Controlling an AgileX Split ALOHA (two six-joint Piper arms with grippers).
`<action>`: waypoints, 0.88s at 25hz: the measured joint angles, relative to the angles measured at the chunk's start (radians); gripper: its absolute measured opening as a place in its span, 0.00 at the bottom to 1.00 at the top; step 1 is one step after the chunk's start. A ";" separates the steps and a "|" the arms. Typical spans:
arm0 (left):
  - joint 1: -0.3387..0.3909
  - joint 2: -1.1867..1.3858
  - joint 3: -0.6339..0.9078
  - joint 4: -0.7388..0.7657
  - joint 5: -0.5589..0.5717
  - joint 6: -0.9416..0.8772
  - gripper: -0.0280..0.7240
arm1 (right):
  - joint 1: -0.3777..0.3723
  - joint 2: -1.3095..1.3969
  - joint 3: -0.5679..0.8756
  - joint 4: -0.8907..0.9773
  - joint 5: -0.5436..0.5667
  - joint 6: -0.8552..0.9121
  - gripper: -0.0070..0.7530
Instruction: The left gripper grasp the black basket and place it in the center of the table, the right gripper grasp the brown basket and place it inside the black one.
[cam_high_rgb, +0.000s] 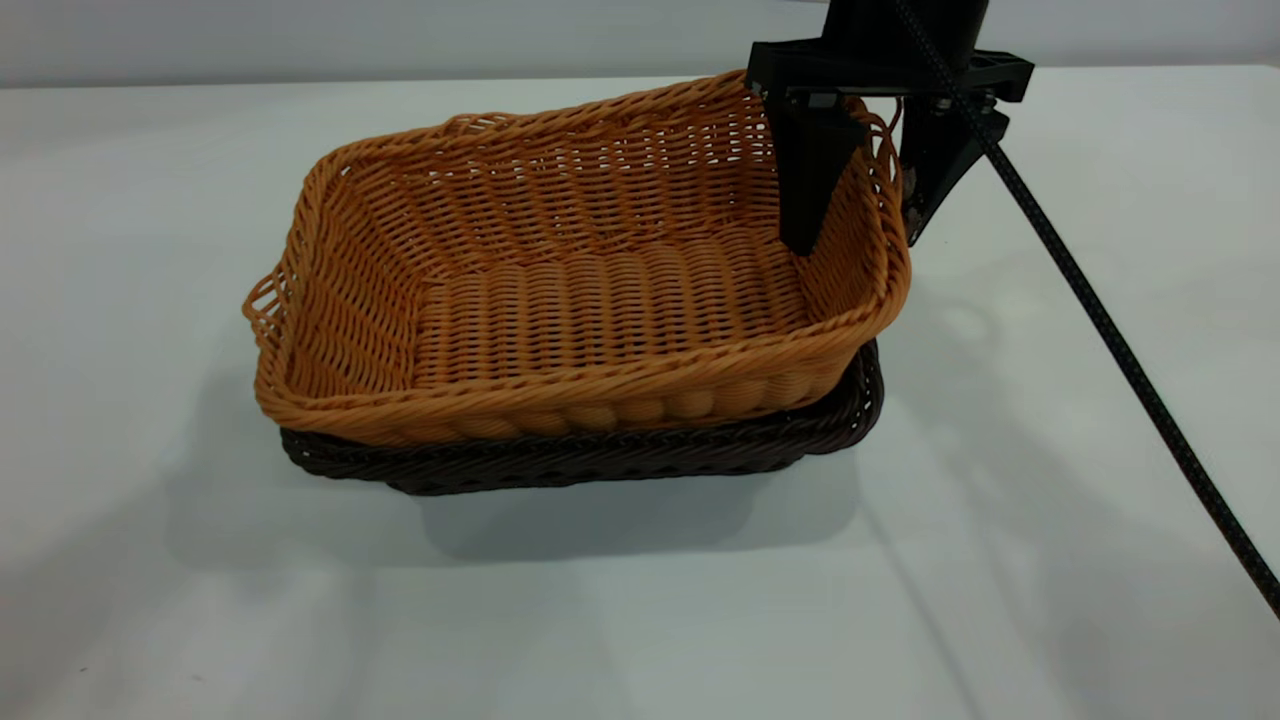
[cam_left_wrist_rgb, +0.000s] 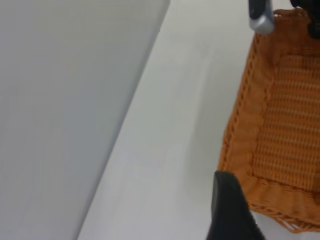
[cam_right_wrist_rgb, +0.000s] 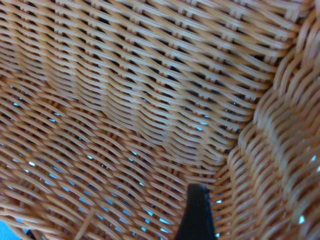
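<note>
Jaws: you are seeing the right gripper (cam_high_rgb: 862, 225) straddling the right end wall of the brown basket (cam_high_rgb: 560, 300), 1 jaw reaching down inside and 1 hanging outside. They are bracketing the wall, but they are open and have let go of it.

Why that hold: gripping the thin end wall was giving you control of the whole basket from 1 side, so it is tipping, with that end riding higher.

Brown basket: it is sitting inside the black basket (cam_high_rgb: 600, 455), not fully seated; its right end is standing above the dark rim while its left end is sinking lower.

Black basket: it is resting around the middle of the table (cam_high_rgb: 1000, 560), showing only as a dark band under the tan weave.

Left gripper: the left gripper (cam_left_wrist_rgb: 230, 210) is hanging off to the basket's left side, touching nothing; you cannot tell how its jaws are standing.

Judgement: the nesting is looking nearly done.
</note>
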 joint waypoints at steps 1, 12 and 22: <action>0.000 0.000 0.000 0.000 0.009 0.000 0.55 | 0.000 -0.010 0.000 -0.005 0.001 0.005 0.70; 0.000 -0.073 0.000 0.020 0.144 -0.020 0.55 | 0.000 -0.414 0.000 -0.035 0.022 0.054 0.69; 0.000 -0.363 0.002 0.331 0.201 -0.514 0.52 | 0.000 -0.925 0.040 -0.037 0.052 0.101 0.64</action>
